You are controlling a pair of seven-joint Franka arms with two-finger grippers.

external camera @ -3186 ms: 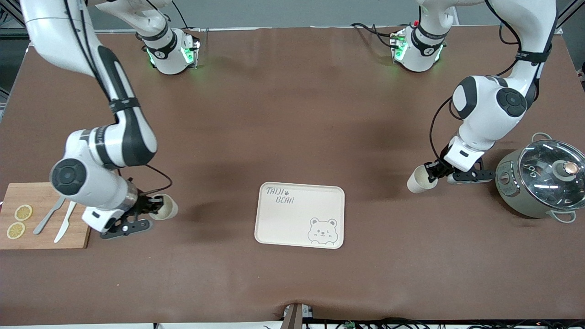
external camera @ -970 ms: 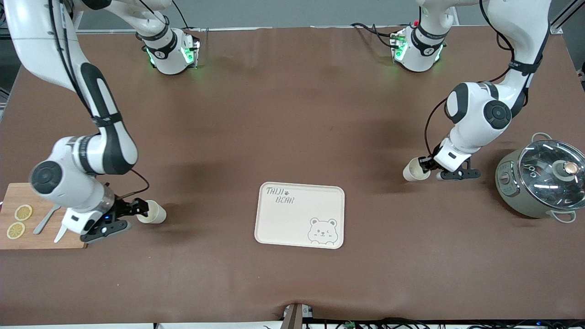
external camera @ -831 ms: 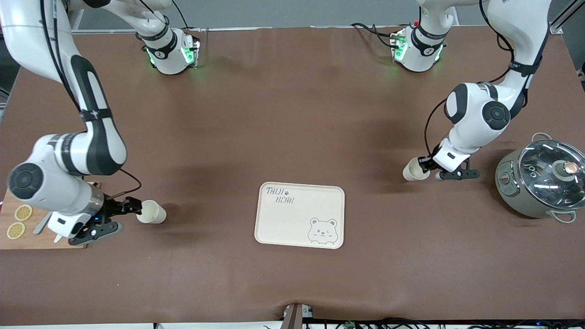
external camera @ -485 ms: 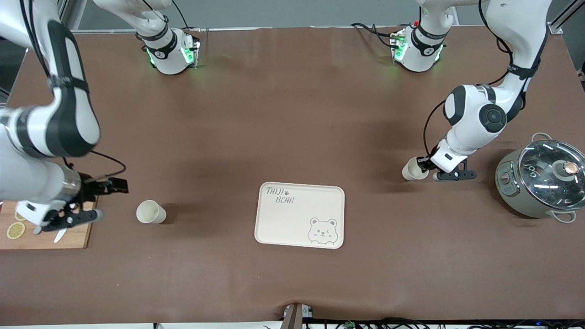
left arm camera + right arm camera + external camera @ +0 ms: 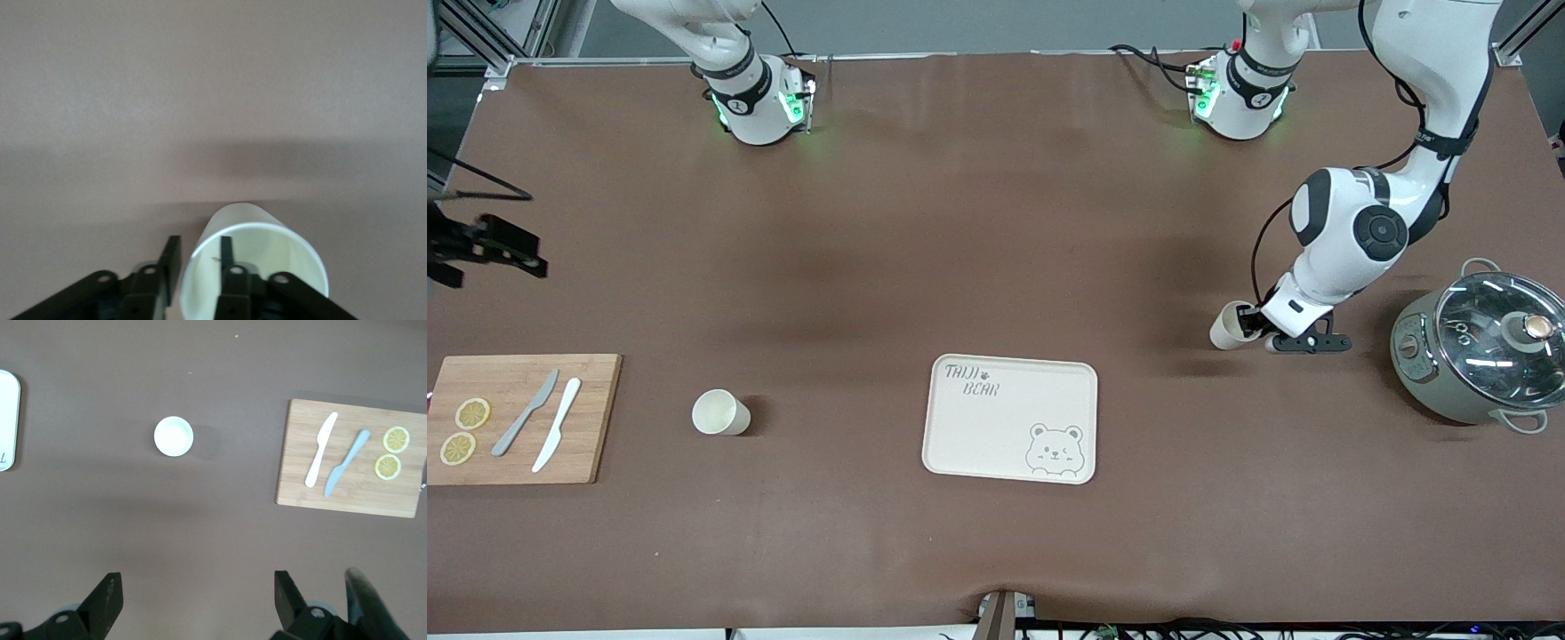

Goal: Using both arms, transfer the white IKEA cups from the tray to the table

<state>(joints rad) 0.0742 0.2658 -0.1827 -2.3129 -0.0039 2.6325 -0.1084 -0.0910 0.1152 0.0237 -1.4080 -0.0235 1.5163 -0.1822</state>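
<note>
Front view: the left gripper [image 5: 1254, 324] straddles one cup's [image 5: 1230, 325] rim on the table [image 5: 996, 222], near the pot [image 5: 1476, 356]. The other cup [image 5: 719, 413] stands alone between tray [image 5: 1009, 418] and cutting board [image 5: 516, 418], well apart from the raised right gripper [image 5: 485, 249].

Left wrist view: one finger [image 5: 227, 257] inside the cup [image 5: 253, 267], one outside, grip slackened.

Right wrist view: right gripper [image 5: 197, 603] wide, empty, high above the cup [image 5: 173, 436].

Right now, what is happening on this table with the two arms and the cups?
Both white cups are off the tray and stand on the table. One cup stands alone between the cutting board and the tray. The right tool is open and raised high above it. The other cup stands beside the pot; the left tool has one finger inside its rim and one outside.
</note>
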